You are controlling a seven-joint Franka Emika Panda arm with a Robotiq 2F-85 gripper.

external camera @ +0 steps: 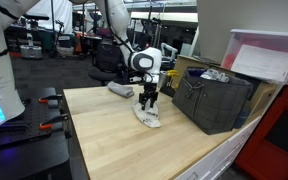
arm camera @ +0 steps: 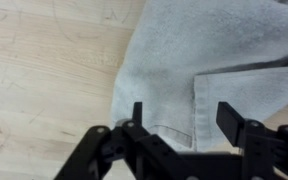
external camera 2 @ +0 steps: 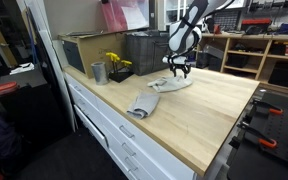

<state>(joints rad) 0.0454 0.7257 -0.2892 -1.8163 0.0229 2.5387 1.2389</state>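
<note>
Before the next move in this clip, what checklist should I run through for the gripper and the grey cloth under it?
1. Jaws apart: ok. The gripper stands open in the wrist view.
2. Gripper over the grey cloth: ok. A folded edge runs between the fingers.
3. Fingertips touching the cloth: cannot tell from any view.
4. Cloth lying flat on the wooden table: not ok. One part is folded over.
5. Black crate apart from the gripper: ok in both exterior views.
6. Second grey cloth out of the way: ok. It lies apart, nearer the table edge in an exterior view.
</note>
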